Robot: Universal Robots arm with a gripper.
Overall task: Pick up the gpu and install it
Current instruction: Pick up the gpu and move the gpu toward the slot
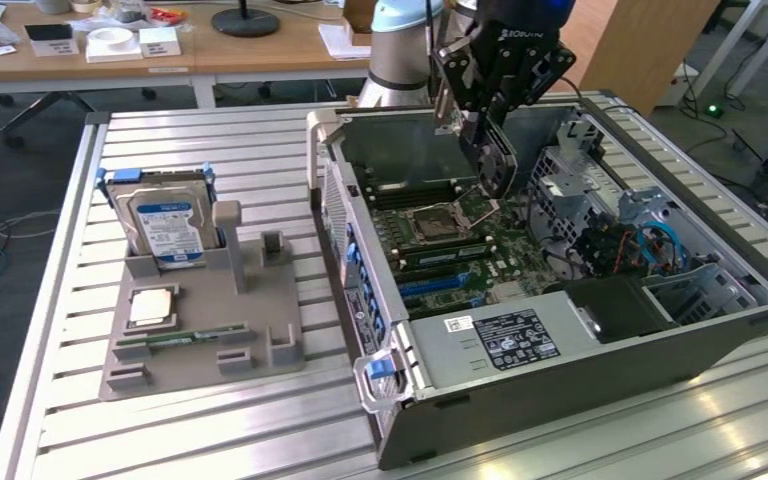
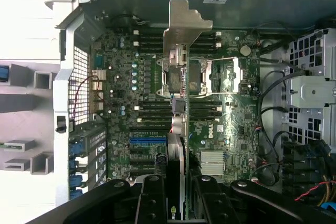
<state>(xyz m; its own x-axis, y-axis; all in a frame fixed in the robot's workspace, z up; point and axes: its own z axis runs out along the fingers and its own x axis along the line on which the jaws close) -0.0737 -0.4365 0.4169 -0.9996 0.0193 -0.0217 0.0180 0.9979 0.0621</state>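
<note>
Here the pincer (image 1: 482, 118) pinches the gpu (image 1: 495, 160) above the motherboard (image 1: 458, 255), long axis near upright, silver bracket end up beside the fingers; a thin, dark card.

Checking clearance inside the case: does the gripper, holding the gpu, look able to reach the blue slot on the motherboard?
Probably yes. The case is open on top, the gripper holds the gpu above the motherboard, and nothing stands over the blue slot; the cables lie aside by the drive bays.
</note>
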